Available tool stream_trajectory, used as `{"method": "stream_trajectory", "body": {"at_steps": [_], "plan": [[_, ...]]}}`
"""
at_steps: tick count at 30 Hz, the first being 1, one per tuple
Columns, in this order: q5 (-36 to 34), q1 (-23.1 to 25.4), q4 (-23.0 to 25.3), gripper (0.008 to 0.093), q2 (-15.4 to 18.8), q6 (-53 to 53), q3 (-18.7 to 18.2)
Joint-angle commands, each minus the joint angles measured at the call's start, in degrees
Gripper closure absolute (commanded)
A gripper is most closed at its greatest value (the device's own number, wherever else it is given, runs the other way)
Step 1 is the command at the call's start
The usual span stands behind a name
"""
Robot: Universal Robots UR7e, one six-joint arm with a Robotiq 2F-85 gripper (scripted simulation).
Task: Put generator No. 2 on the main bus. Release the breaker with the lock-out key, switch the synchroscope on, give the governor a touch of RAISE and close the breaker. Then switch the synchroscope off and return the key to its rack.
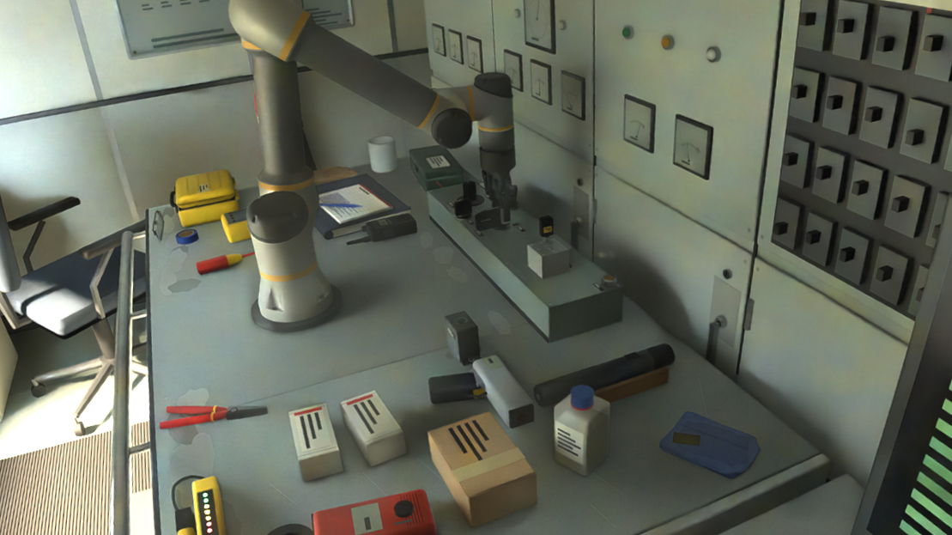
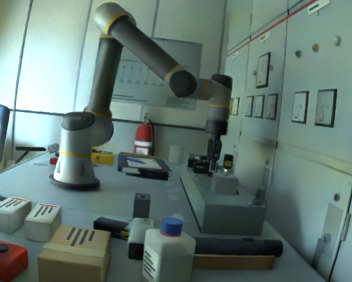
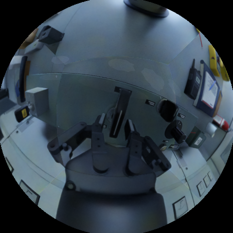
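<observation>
My gripper (image 1: 497, 204) (image 2: 214, 166) (image 3: 115, 125) points straight down over the far half of the grey control console (image 1: 523, 258) (image 2: 220, 200), with its fingers on either side of a long black lever handle (image 3: 118, 112) (image 1: 493, 217). Further along the console sit a black round knob (image 3: 168, 109) and a black pointer switch (image 3: 178, 133) (image 1: 467, 197). The yellow-tagged lock-out key (image 1: 546, 226) (image 2: 228, 162) (image 3: 22, 113) sticks into the grey lock box (image 1: 549, 257) (image 3: 37, 101). The gripper is open and holds nothing.
The switchboard wall (image 1: 631, 125) rises right behind the console. A green box (image 1: 435, 166), a white mug (image 1: 382, 153), a clipboard (image 1: 354, 205) and a radio (image 1: 383, 228) lie near the console's far end. Boxes, a bottle (image 1: 580, 428) and a black tube (image 1: 604, 374) fill the near desk.
</observation>
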State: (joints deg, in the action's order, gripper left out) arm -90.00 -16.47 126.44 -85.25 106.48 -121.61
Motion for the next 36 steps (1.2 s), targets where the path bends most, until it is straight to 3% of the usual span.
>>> {"method": "stream_trajectory", "body": {"at_steps": [1, 16, 28, 36], "plan": [[0.00, 0.00, 0.23, 0.0534, 0.12, 0.00, -0.10], [0.00, 0.00, 0.95, 0.0534, 0.52, 0.00, -0.42], [0.00, 0.00, 0.95, 0.0925, 0.52, 0.00, -0.42], [0.00, 0.00, 0.95, 0.0934, 0.52, 0.00, -0.42]]}}
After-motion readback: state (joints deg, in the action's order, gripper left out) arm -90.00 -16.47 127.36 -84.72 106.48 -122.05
